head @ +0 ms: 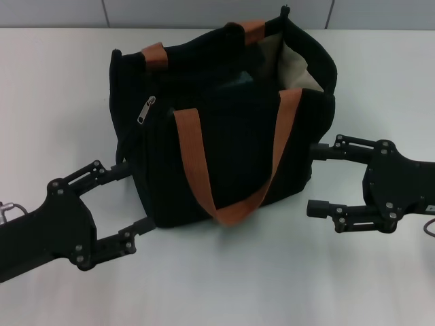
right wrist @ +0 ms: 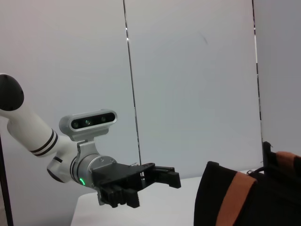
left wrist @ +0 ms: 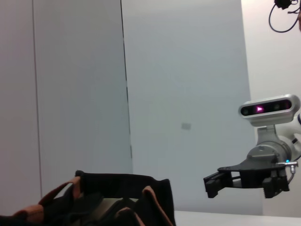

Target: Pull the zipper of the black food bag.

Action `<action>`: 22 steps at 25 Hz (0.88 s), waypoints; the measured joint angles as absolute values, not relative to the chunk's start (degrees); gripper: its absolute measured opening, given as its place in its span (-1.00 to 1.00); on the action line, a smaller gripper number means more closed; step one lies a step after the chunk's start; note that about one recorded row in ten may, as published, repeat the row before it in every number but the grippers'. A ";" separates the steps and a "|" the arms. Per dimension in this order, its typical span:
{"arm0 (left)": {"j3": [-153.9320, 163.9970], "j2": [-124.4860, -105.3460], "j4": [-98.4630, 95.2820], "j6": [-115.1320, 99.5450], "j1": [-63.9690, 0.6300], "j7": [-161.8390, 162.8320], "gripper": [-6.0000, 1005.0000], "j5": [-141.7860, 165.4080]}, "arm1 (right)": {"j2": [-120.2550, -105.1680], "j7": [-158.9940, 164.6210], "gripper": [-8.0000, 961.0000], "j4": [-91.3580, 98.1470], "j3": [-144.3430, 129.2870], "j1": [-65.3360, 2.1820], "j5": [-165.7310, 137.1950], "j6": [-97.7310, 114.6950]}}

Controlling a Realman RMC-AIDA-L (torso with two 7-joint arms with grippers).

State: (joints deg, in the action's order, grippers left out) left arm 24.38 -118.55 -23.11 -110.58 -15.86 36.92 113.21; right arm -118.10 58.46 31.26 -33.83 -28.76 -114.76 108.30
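The black food bag stands in the middle of the white table, with orange-brown handles and its top gaping at the far right to show beige lining. The silver zipper pull hangs on the bag's upper left end. My left gripper is open at the bag's lower left corner, one finger at its side and one by its front. My right gripper is open just beside the bag's right side. The left wrist view shows the bag's top and the right gripper. The right wrist view shows the bag and the left gripper.
The white table spreads around the bag. A pale wall with panel seams runs along its far edge. One orange handle droops down the bag's front.
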 joint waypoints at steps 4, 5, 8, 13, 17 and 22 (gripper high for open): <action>24.06 -118.59 -22.98 -110.22 -15.79 36.16 0.59 113.19 | -118.16 58.86 0.73 31.16 -33.84 -29.22 -114.70 108.27; 23.94 -118.61 -22.95 -110.15 -15.78 36.15 0.59 113.19 | -118.16 59.02 0.73 31.17 -33.84 -29.28 -114.70 108.27; 22.78 -118.67 -22.27 -109.24 -15.65 35.39 0.59 113.18 | -118.16 59.09 0.73 31.16 -33.87 -29.39 -114.69 108.26; 12.08 -118.73 -17.16 -101.72 -14.39 25.58 0.59 112.73 | -118.15 59.31 0.73 31.17 -33.84 -29.42 -114.69 108.20; 4.83 -118.75 -10.35 -93.18 -14.81 11.90 0.59 112.54 | -118.29 60.38 0.73 31.12 -34.13 -29.54 -114.68 108.19; 4.99 -118.80 -7.16 -89.56 -15.61 2.76 0.59 112.55 | -118.75 61.08 0.73 31.14 -34.20 -29.62 -114.69 108.23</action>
